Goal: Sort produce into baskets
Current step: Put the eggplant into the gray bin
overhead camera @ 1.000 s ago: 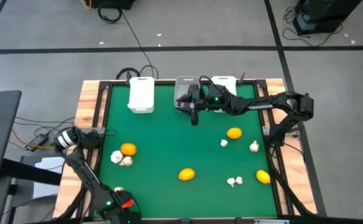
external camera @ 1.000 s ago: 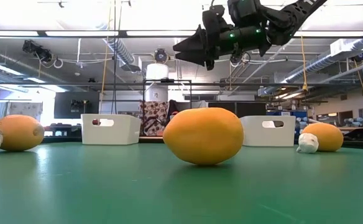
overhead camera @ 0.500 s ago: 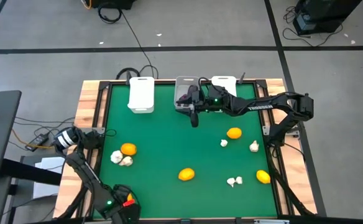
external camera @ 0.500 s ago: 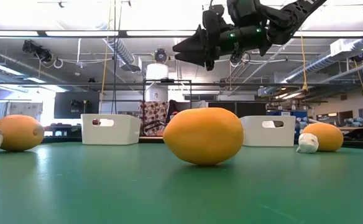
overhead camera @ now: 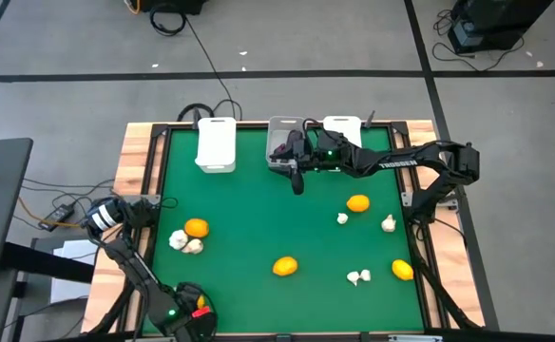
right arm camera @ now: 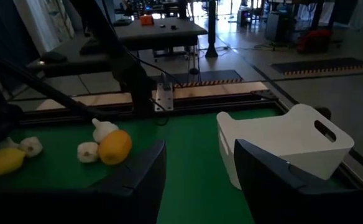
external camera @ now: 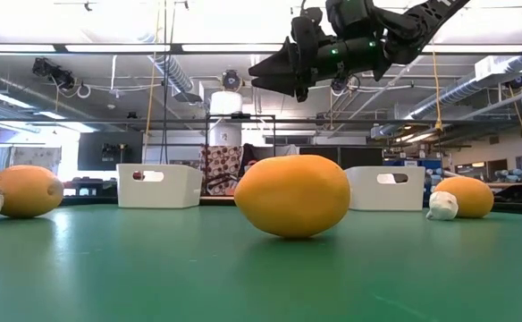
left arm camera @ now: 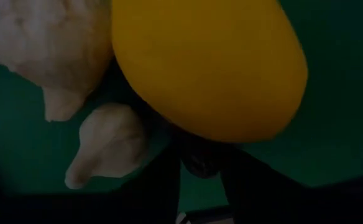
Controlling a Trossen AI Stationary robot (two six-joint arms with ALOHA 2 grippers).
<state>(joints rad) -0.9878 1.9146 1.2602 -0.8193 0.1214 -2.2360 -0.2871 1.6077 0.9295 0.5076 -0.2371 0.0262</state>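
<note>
One round yellow-orange citrus fruit (left arm camera: 209,62) lies just ahead of your left gripper (left arm camera: 201,171), with knobbly off-white garlic bulbs (left arm camera: 107,143) beside it; you cannot tell its fingers' state, and the right gripper (right arm camera: 197,174) waits spread and empty near the white plastic basket (right arm camera: 281,149).

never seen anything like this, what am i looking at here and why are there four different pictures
It is a robot with two dark arms at a green table, each arm ending in a two-finger pincer. One picture looks straight down from above, one looks level across the tabletop, and two come from cameras on the arms' wrists. On the table lie lemons and garlic bulbs. Three small bins stand along the far edge. The right pincer hangs open and empty in the air by the middle bin. The left pincer is low at the near left corner, right up against a lemon and garlic. Whether it grips anything I cannot tell.
</note>
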